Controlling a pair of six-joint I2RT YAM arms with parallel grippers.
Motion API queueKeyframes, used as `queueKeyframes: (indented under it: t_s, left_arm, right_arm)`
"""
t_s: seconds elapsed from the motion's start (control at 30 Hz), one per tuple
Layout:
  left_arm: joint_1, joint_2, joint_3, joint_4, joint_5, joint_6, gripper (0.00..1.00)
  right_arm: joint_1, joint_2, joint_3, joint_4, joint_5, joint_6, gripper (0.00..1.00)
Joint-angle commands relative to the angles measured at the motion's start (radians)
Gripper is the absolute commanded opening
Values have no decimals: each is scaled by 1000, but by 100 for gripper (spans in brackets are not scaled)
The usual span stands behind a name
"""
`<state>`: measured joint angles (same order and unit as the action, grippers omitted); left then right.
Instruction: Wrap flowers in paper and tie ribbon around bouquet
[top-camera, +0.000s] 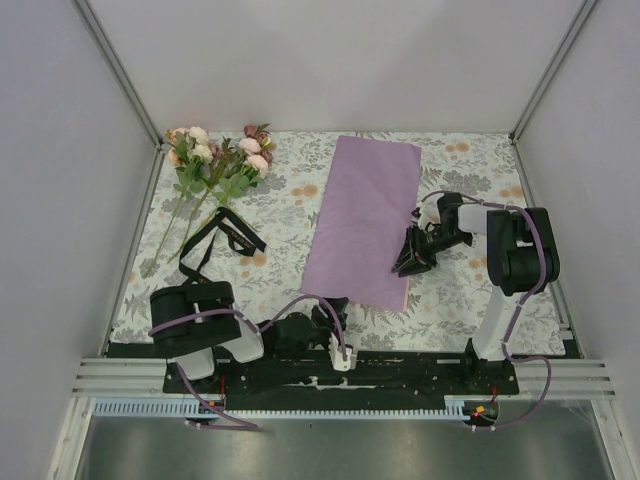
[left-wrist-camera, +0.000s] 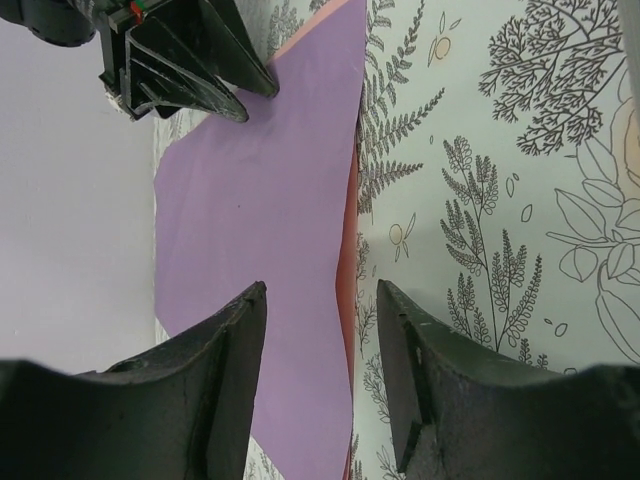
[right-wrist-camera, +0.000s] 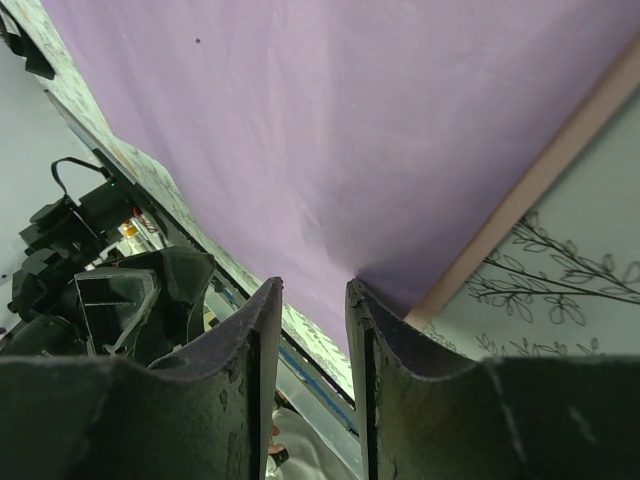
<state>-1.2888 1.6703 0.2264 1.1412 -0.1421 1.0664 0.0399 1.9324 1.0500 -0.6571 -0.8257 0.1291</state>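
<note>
Flowers (top-camera: 215, 160): one bunch, lying at ten o'clock on the tablecloth (top-camera: 450, 300), blooms pointing to twelve, stems trailing toward seven.
Ribbon (top-camera: 222, 238): one black length, lying in loose loops at nine o'clock, just beside the stems, well apart from the paper.
Left gripper (left-wrist-camera: 320, 290): one of two, hovering at six o'clock of the paper, fingers standing wide apart and holding nothing, pointing along the sheet's near edge.
Paper (top-camera: 365, 215): one sheet, lying flat mid-cloth, lilac face up, long axis running one o'clock to seven, a pink strip showing along its right edge.
Right gripper (right-wrist-camera: 312, 285): second of two, sitting at four o'clock of the paper by its right edge, fingers standing narrowly parted with nothing showing between them.
</note>
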Motion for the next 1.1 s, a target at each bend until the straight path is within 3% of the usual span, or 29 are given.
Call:
queueKeyframes:
  t_s: [0.0, 1.07]
  left_arm:
    - [-6, 63, 25, 152, -43, 46, 54]
    - [66, 241, 114, 244, -21, 147, 38]
  right_arm:
    - [29, -4, 33, -27, 88, 10, 40]
    - [35, 20, 45, -45, 80, 10, 39]
